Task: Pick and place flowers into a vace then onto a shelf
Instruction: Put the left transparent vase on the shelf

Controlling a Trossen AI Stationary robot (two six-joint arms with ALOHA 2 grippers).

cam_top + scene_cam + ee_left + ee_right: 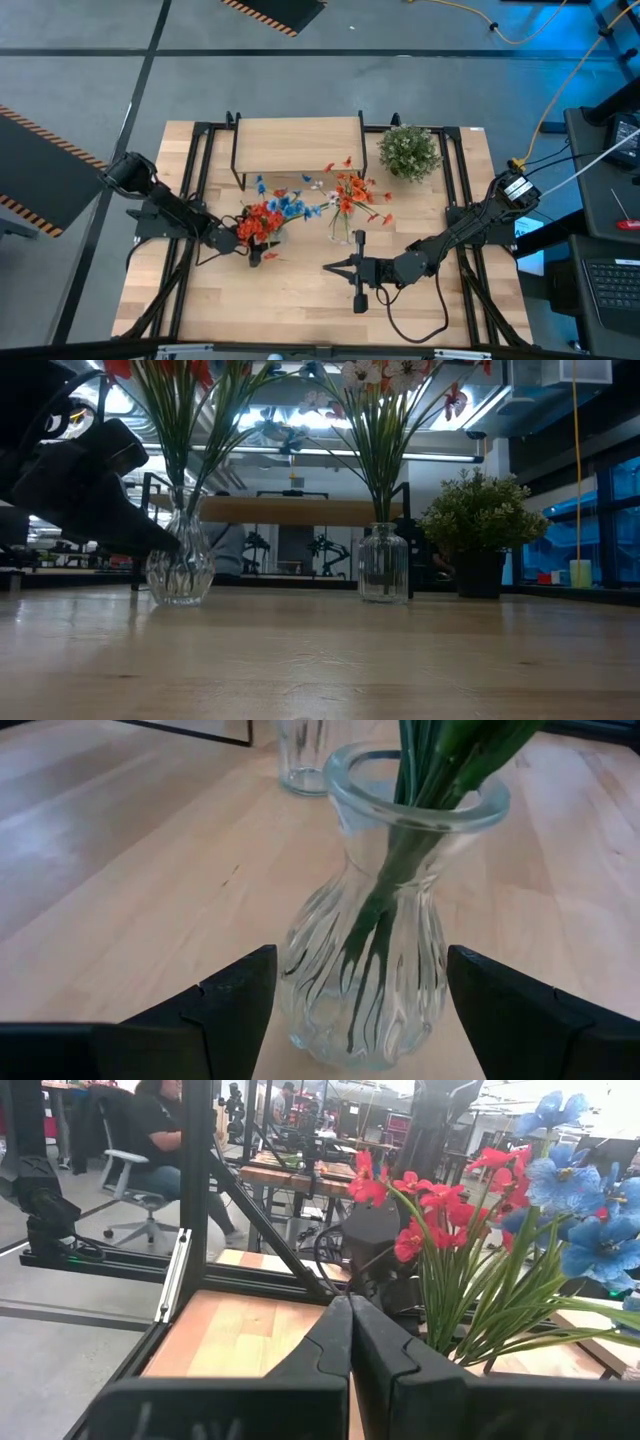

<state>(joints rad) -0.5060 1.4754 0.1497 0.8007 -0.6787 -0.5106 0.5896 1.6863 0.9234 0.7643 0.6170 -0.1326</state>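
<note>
Ribbed vase w/ flowers between open left pincer fingers; right pincer closed, low.

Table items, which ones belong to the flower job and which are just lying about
Job: flowers, ribbed vase between open left gripper fingers, second vase, shelf.
Lying about: potted bushy plant; right gripper, shut, idle.

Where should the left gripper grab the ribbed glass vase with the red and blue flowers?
Probably the ribbed vase at its narrow waist, below the flared rim. Come level from the left gripper's side; its open jaws already flank the belly, and the upright stems block a top approach.
</note>
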